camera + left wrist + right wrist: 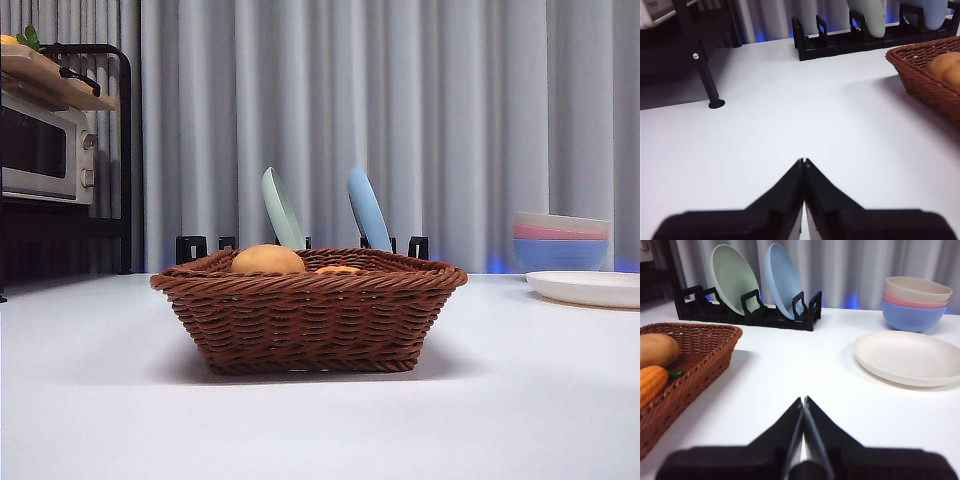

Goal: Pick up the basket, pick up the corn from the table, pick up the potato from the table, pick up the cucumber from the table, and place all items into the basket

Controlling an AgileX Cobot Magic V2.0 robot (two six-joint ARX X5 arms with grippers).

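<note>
The brown wicker basket (310,310) stands on the white table (320,430) at the middle of the front view. The tan potato (267,260) and the orange-yellow corn (338,269) lie inside it, showing just above the rim. In the right wrist view the basket (700,355) holds the potato (657,350), the corn (651,382) and a small green cucumber tip (675,374). My left gripper (803,161) is shut and empty over bare table, apart from the basket (927,75). My right gripper (803,400) is shut and empty beside the basket.
A black dish rack (300,245) with a green plate (282,208) and a blue plate (368,210) stands behind the basket. Stacked bowls (560,240) and a white plate (590,288) are at the right. A shelf with a toaster oven (45,150) is at the left.
</note>
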